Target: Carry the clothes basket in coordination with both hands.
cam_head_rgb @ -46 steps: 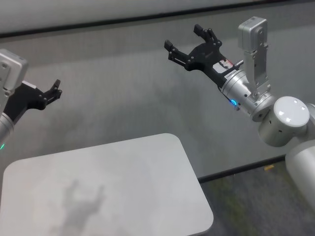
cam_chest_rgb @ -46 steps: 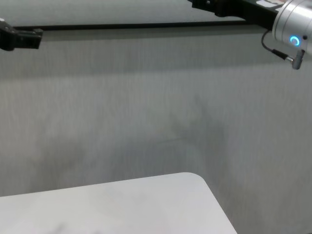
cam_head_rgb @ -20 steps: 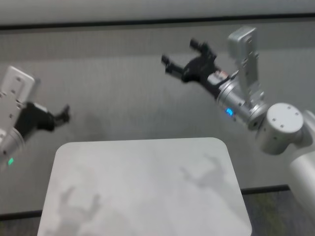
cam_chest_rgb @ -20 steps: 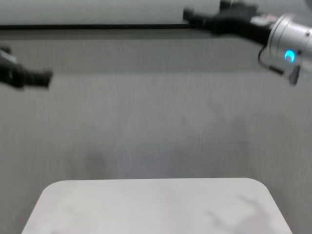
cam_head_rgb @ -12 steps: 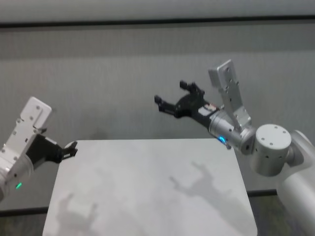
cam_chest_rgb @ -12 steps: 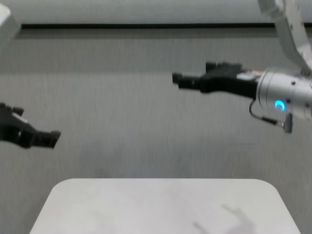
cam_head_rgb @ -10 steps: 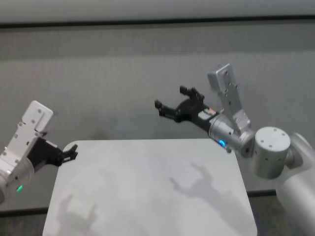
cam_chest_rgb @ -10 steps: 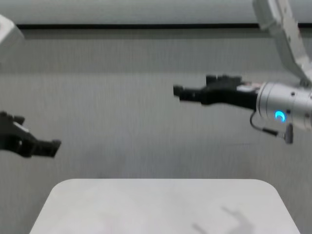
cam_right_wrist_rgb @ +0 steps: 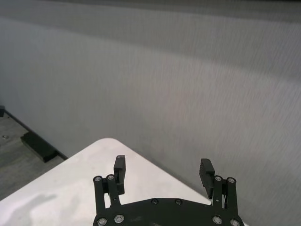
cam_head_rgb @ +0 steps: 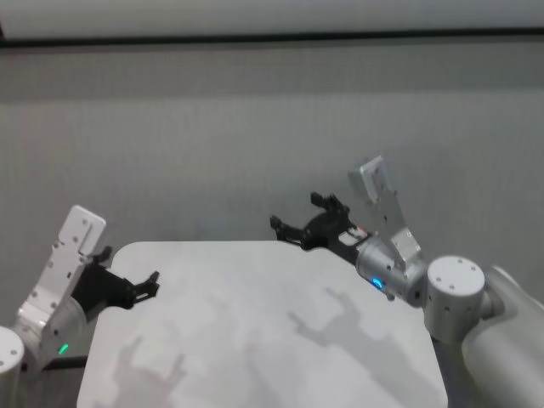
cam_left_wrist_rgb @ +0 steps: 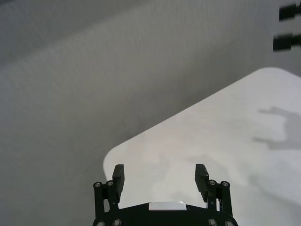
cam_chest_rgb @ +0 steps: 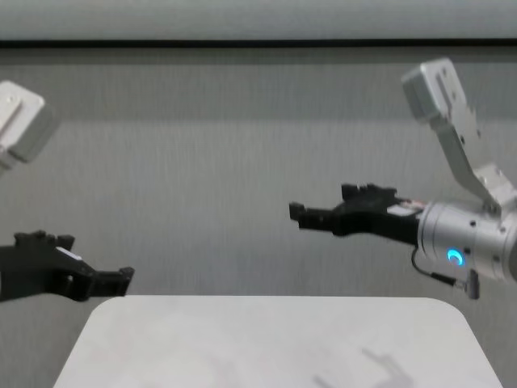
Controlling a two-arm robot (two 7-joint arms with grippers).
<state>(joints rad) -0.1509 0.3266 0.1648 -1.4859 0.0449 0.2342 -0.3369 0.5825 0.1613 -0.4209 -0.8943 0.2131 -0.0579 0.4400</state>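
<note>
Grey wall (cam_head_rgb: 255, 127) is filling most of the head view. White rounded-corner worktop (cam_head_rgb: 255, 340) is sitting at 6 o'clock. The wicker clothes basket isn't showing in any view.

R arm w/ silver-white wrist & glowing blue ring is reaching in from 4 o'clock; its black pincer right end effector (cam_head_rgb: 299, 223) (cam_chest_rgb: 331, 212) (cam_right_wrist_rgb: 162, 173) is hanging wide apart, holding nothing, over the worktop's far edge near 1 o'clock.

L arm is coming in from 8 o'clock; black left end effector (cam_head_rgb: 136, 289) (cam_chest_rgb: 89, 283) (cam_left_wrist_rgb: 160, 178) is also gaping wide, holding nothing, just at the worktop's 9 o'clock edge.
</note>
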